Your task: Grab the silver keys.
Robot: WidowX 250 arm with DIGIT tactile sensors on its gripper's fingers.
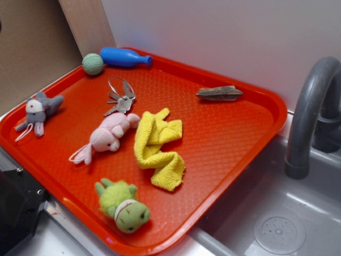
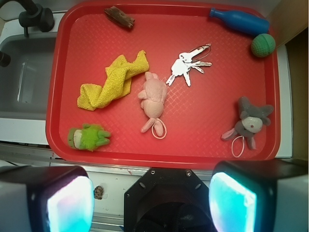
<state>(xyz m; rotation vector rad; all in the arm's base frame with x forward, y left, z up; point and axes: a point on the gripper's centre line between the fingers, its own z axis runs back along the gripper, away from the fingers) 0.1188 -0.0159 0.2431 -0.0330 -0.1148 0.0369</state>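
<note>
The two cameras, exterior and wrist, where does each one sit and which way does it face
Exterior: off to one side above the tray, looking down at an angle; sink at right; no gripper shows.
Wrist: on the arm, high above the tray's near edge, looking almost straight down; the open gripper fills the bottom.
Shared: silver keys, pink plush, yellow cloth.

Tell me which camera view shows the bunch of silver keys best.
The wrist view: the flat silver metal keys lie fanned out, seen from above. In the exterior view the keys appear slanted, bunched together, though their wire ring shows clearly.
</note>
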